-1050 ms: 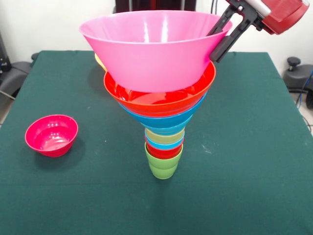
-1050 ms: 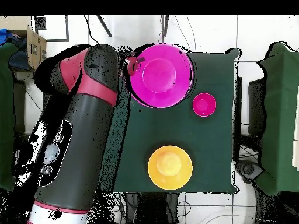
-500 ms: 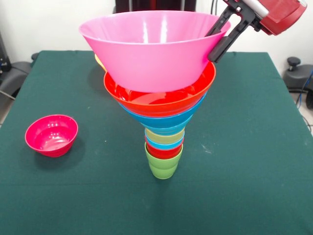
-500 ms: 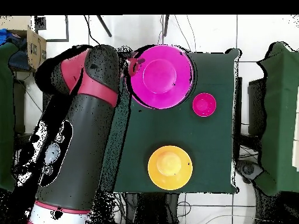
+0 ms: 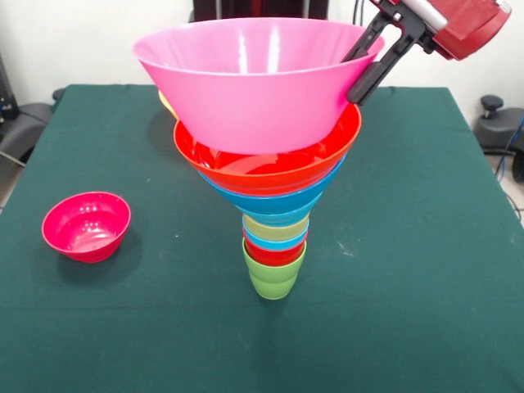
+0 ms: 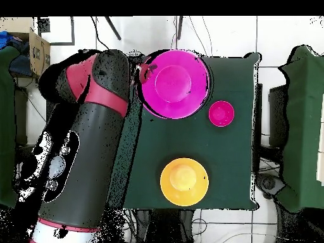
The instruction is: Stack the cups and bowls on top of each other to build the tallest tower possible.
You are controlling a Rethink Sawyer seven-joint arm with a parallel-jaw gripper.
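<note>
The tower (image 5: 274,221) stands mid-table: a lime green cup (image 5: 273,277) at the base, then red, light blue and yellow cups, blue bowls (image 5: 274,202), a wide red-orange bowl (image 5: 270,170) and the large pink bowl (image 5: 250,86) on top. My gripper (image 5: 356,75) is at the pink bowl's right rim. It is closed on the rim, with one finger inside and one outside. In the overhead view the pink bowl (image 6: 174,83) hides the tower, and the gripper (image 6: 147,68) is at its left edge.
A small magenta bowl (image 5: 86,226) sits upright on the green table (image 5: 426,246), left of the tower; overhead it (image 6: 221,113) lies right of the pink bowl. A large yellow-orange bowl (image 6: 183,181) rests nearer the robot's base, and its edge (image 5: 166,103) peeks out behind the tower.
The gripper has stayed in place on the pink bowl's rim. The bowl and the tower have not moved.
</note>
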